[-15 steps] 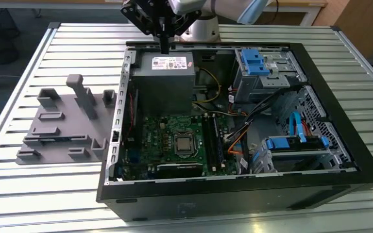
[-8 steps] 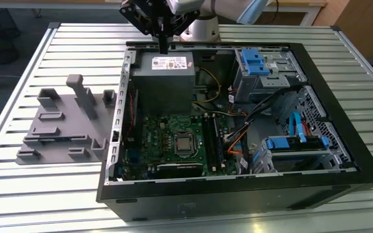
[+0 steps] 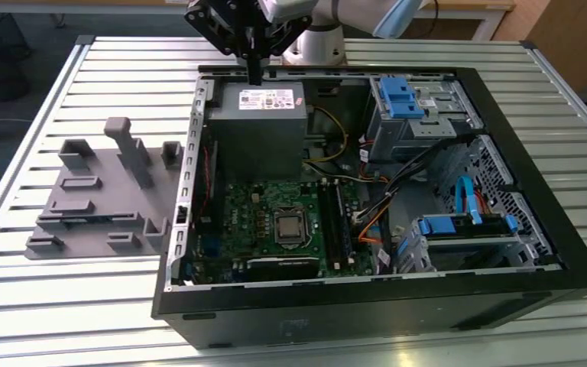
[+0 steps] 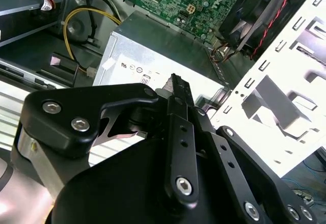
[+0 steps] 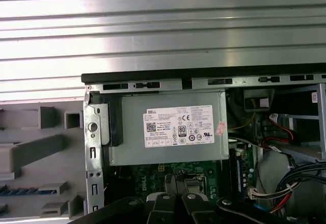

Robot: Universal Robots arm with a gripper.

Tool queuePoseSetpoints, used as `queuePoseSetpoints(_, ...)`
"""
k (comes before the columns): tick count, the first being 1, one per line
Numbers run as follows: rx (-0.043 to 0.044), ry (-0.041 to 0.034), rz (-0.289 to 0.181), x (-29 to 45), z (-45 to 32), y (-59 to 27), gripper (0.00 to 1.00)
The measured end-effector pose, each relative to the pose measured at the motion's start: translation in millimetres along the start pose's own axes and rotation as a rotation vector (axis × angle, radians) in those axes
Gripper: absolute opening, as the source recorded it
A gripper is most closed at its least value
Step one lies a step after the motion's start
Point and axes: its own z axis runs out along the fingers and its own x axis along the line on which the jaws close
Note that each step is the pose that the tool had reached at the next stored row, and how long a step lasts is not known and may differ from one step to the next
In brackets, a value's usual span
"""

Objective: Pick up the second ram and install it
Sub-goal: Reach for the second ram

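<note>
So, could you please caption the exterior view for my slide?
Black gripper poised above the grey metal power supply in the open black computer case, grey plastic fixture block alongside.

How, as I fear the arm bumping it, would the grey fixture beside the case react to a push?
The grey fixture looks rigid with a broad base, so likely slides, not tips. The slatted metal table looks smooth, so little grip.

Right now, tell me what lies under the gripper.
The grey power supply, inside the open computer case, lies below the gripper. The gripper's own body hides part of the motherboard beside it.
</note>
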Motion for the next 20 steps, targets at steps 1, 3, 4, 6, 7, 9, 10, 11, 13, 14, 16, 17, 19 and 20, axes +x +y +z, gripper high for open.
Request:
queuePoseSetpoints(1,0.0,0.0,0.0,0.4,0.0,0.0,0.11)
queuePoseSetpoints(3,0.0,0.0,0.0,1.0,0.0,-0.1,0.11)
queuePoseSetpoints(4,0.0,0.0,0.0,1.3,0.0,-0.1,0.11)
queuePoseSetpoints(6,0.0,0.0,0.0,1.8,-0.1,-0.1,0.11)
queuePoseSetpoints(7,0.0,0.0,0.0,2.0,-0.1,-0.2,0.11)
queuePoseSetpoints(9,0.0,0.0,0.0,2.5,-0.1,-0.2,0.11)
queuePoseSetpoints(10,-0.0001,-0.0001,0.0,2.7,0.0,-0.2,0.11)
queuePoseSetpoints(11,0.0,0.0,0.0,3.0,-0.1,-0.2,0.11)
queuePoseSetpoints(13,0.0,0.0,0.0,3.5,-0.1,-0.3,0.11)
queuePoseSetpoints(14,0.0,0.0,0.0,3.8,-0.1,-0.3,0.11)
queuePoseSetpoints(16,0.0,0.0,0.0,4.3,-0.1,-0.3,0.11)
queuePoseSetpoints(17,0.0,0.0,0.0,4.5,-0.1,-0.3,0.11)
queuePoseSetpoints(19,0.0,0.0,0.0,5.1,-0.1,-0.4,0.11)
queuePoseSetpoints(20,0.0,0.0,0.0,5.3,-0.1,-0.4,0.11)
